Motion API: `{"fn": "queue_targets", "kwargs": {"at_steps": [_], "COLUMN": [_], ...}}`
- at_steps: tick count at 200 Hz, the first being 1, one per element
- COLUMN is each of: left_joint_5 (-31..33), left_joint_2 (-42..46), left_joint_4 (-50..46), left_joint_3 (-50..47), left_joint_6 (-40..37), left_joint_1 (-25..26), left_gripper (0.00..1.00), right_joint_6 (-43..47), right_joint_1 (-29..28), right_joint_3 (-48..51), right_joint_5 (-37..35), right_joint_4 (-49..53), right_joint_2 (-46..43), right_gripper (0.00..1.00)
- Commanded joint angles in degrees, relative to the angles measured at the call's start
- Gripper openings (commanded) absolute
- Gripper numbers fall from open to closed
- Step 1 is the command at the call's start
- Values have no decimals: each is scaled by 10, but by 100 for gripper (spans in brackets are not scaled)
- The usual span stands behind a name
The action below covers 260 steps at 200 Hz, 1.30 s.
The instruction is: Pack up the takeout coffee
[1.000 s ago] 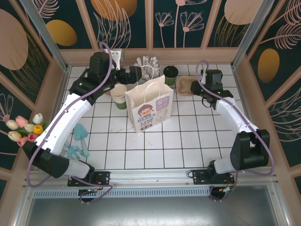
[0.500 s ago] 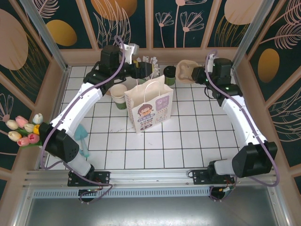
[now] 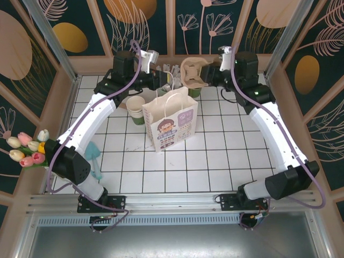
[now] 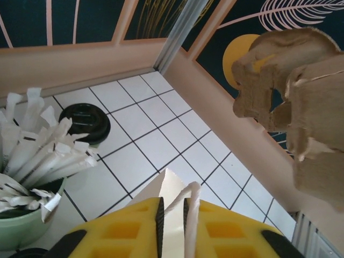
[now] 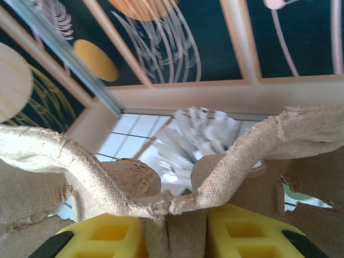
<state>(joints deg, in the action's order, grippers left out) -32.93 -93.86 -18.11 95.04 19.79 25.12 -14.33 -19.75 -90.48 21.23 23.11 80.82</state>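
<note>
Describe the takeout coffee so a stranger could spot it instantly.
Find the central white paper carrier bag. Behind it stands a pale green cup of white wrapped sticks; the small dark green takeout coffee cup sits to its right, the only cup with a dark round lid.

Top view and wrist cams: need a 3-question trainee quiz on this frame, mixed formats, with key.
1. True or false: the right gripper is holding the pulp cup carrier.
2. What is the left gripper pinching? A) the bag handle B) a cream cup C) a wrapped stick
3. Fill in: in the left wrist view, the takeout coffee stands beside the pale green cup of white paper-wrapped ____.
Key: 1 true; 2 A; 3 sticks.
</note>
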Motion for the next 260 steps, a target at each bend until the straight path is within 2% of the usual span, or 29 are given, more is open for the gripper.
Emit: {"fn": "queue_targets", "kwargs": {"at_steps": [1, 36, 100, 169, 239, 260], "left_joint_5": [-22, -24, -35, -39, -57, -55], "left_joint_2": [1, 4, -8, -11, -9, -6], "left_joint_4": [-11, -7, 4, 13, 25, 30], "left_joint_3": [12, 9, 14, 12, 12, 6], "left_joint_6": [0, 5, 19, 25, 36, 39], "left_joint_1": [-3, -3, -3, -3, -3, -3], "left_gripper": [14, 0, 0, 0, 0, 0], "right_joint_6": [-39, -86, -139, -184, -200, -196], "right_joint_1": [-6, -22, -39, -48, -55, -60], "right_joint_3": [-35, -41, -3, 37, 58, 64], "right_joint_5": [88, 176, 288, 333, 343, 324], "right_joint_4": [-20, -49, -85, -108, -83, -70], "right_joint_2": [26, 47, 49, 67, 95, 101], "right_gripper": [29, 29, 29, 30, 30, 30]}}
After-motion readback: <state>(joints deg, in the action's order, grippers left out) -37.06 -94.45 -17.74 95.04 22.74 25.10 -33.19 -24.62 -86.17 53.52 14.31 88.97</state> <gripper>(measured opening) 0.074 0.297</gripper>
